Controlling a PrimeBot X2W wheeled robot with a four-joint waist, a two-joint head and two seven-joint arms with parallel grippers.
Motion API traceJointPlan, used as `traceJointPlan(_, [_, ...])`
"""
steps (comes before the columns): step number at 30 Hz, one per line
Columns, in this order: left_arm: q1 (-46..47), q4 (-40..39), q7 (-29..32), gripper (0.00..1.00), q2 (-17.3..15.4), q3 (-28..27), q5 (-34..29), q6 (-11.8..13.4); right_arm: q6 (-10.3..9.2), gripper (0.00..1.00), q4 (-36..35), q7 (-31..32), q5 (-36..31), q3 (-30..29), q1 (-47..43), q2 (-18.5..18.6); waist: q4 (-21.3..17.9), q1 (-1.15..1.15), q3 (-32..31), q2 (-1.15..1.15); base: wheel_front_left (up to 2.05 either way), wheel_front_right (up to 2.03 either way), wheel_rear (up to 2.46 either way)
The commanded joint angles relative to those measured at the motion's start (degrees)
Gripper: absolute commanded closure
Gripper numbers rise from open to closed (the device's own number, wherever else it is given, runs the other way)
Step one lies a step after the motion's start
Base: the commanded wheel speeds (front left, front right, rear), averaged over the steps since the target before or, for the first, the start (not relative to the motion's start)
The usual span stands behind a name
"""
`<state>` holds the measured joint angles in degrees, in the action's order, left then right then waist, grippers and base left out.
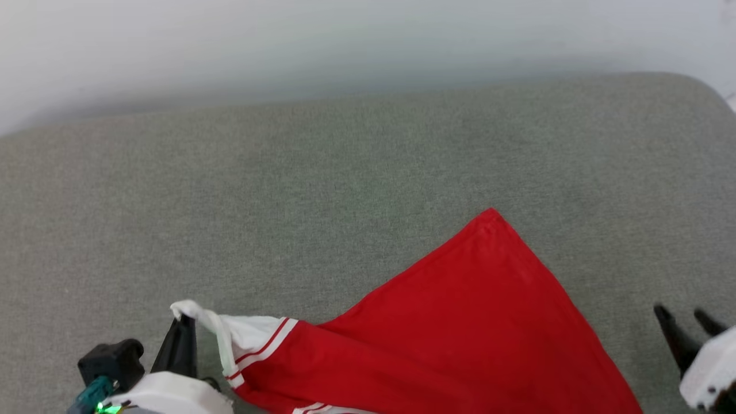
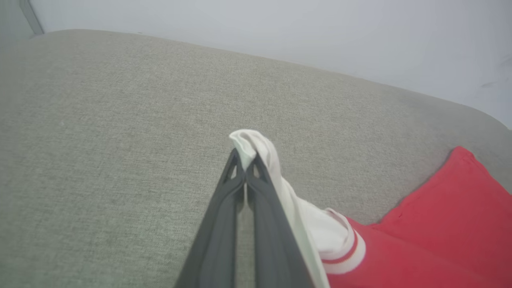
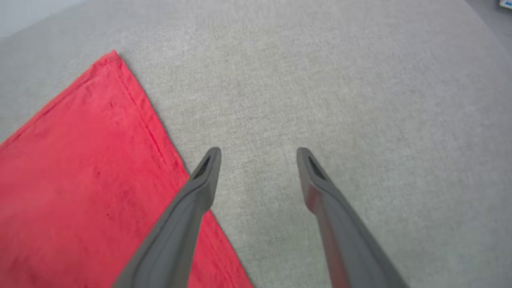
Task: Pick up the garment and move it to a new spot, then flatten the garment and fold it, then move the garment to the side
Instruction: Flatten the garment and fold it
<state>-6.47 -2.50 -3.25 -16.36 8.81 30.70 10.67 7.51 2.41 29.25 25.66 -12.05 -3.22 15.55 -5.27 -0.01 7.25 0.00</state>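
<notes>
The garment [image 1: 460, 328], a bright red jersey T-shirt, lies on the near right part of the grey upholstered cushion [image 1: 287, 172], with one red hem corner [image 1: 491, 215] pointing toward the cushion's far edge. You look to be early in the job: it is not yet flattened or folded, and the move aside remains. Its white sleeve [image 1: 247, 333], edged with striped trim [image 1: 261, 351], stretches toward the cushion's near left, pinched at its tip by your left gripper [image 2: 244, 160] (fingers closed tight on cloth). Your right gripper [image 3: 258, 154] hovers spread wide over bare cushion beside the hem, holding nothing.
</notes>
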Motion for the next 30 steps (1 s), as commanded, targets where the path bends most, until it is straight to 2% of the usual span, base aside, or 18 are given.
traceJointPlan(1, [1.88,-0.72,-0.48,1.00,0.24,0.44,-0.71,0.16,-0.03,0.00,1.38,-4.25,0.10,1.14,4.61,-0.43,0.85,0.01,3.04,0.00,0.00,0.00,0.00])
traceJointPlan(4, [3.81,-1.18,-0.96,1.00,1.13,1.00,-0.16,-0.50,-0.03,0.00,4.04,-6.77,1.86,3.21,10.02,-0.37,1.92,0.01,5.34,0.00,0.00,0.00,0.00])
traceJointPlan(7, [5.87,-1.55,-1.55,1.00,1.35,1.51,-0.74,-0.87,-0.03,0.00,6.07,-4.63,3.27,6.06,15.95,0.75,3.09,0.01,7.73,0.00,0.00,0.00,0.00])
traceJointPlan(12, [8.68,-1.84,-2.04,1.00,1.80,2.81,-1.35,-1.66,-0.03,0.00,8.88,7.82,5.54,11.69,24.28,2.65,5.33,0.01,11.04,0.00,0.00,0.00,0.00])
traceJointPlan(17, [11.31,-2.01,-2.53,1.00,2.50,4.38,-1.81,-2.52,-0.03,0.00,9.93,20.66,6.57,14.80,30.86,3.59,8.01,0.01,14.10,0.00,0.00,0.00,0.00])
traceJointPlan(22, [13.40,-1.48,-3.24,1.00,3.27,5.29,-1.97,-3.05,-0.03,0.00,11.22,26.26,5.40,18.12,35.22,3.79,9.91,0.01,16.89,0.00,0.00,0.00,0.00])
traceJointPlan(26, [14.32,-0.36,-3.85,1.00,3.63,5.85,-1.92,-3.50,-0.03,0.00,15.05,30.35,5.60,21.13,34.64,3.48,11.12,0.01,17.73,0.00,0.00,0.00,0.00])
traceJointPlan(27, [14.42,-0.09,-4.01,1.00,3.68,5.94,-1.86,-3.55,-0.03,0.46,15.74,31.26,6.00,21.84,34.21,3.22,11.29,0.01,17.75,0.00,0.00,0.00,0.00])
traceJointPlan(28, [14.51,0.18,-4.08,1.00,3.75,6.00,-1.76,-3.62,-0.02,0.87,16.26,32.10,6.20,22.59,33.76,3.02,11.41,0.01,17.71,0.00,0.00,0.00,0.00])
traceJointPlan(29, [14.53,0.38,-4.19,1.00,3.77,6.00,-1.66,-3.63,-0.01,1.00,16.74,32.91,6.58,23.16,33.36,2.86,11.47,0.01,17.62,0.00,0.00,0.00,0.00])
traceJointPlan(30, [14.48,0.65,-4.33,1.00,3.76,6.03,-1.58,-3.66,-0.01,1.00,16.86,33.43,7.00,23.63,33.00,2.66,11.50,0.01,17.41,0.00,0.00,0.00,0.00])
